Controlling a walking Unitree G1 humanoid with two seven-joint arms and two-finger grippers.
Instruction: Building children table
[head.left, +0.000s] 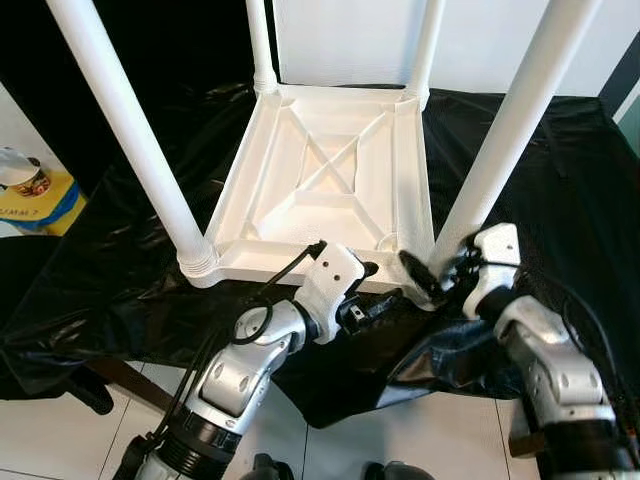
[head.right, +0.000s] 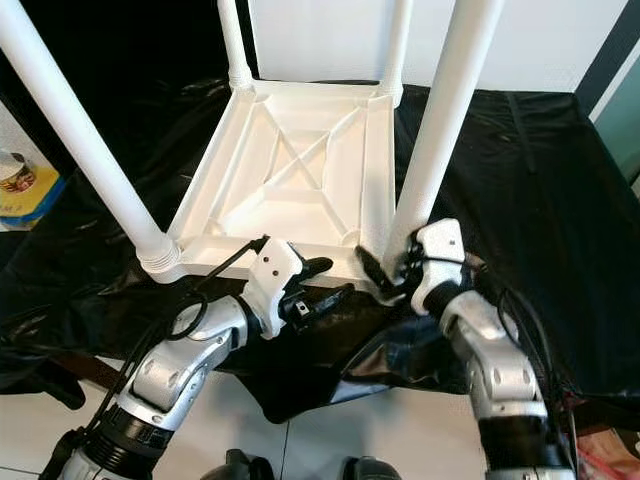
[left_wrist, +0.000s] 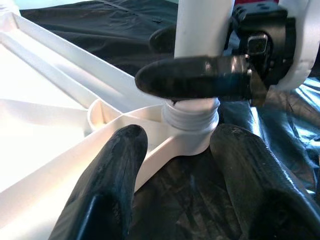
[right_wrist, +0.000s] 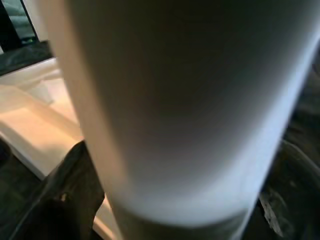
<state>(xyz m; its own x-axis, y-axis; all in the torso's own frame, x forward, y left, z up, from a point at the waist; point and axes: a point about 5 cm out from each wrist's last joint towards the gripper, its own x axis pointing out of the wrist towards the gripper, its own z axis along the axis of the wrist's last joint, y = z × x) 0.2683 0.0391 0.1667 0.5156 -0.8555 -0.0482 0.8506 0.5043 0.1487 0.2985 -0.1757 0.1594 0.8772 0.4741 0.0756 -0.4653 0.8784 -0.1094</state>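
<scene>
A white children's table (head.left: 320, 170) lies upside down on a black plastic sheet (head.left: 560, 170), its legs standing up. My right gripper (head.left: 440, 275) is shut on the near right leg (head.left: 500, 150) just above its threaded collar (left_wrist: 192, 112). One of its fingers (left_wrist: 200, 77) crosses the front of the leg. In the right wrist view the leg (right_wrist: 175, 100) sits very close, with a finger (right_wrist: 75, 190) beside it. My left gripper (head.left: 385, 290) is open at the table's front edge, pointing at that corner, its fingers (left_wrist: 115, 165) low by the rim.
The near left leg (head.left: 130, 130) and two far legs (head.left: 260, 45) rise around the frame. A yellow box with a tin (head.left: 30, 190) lies at the left. The sheet's front edge hangs over the tiled floor (head.left: 60, 430). A white panel (head.left: 340, 40) stands behind.
</scene>
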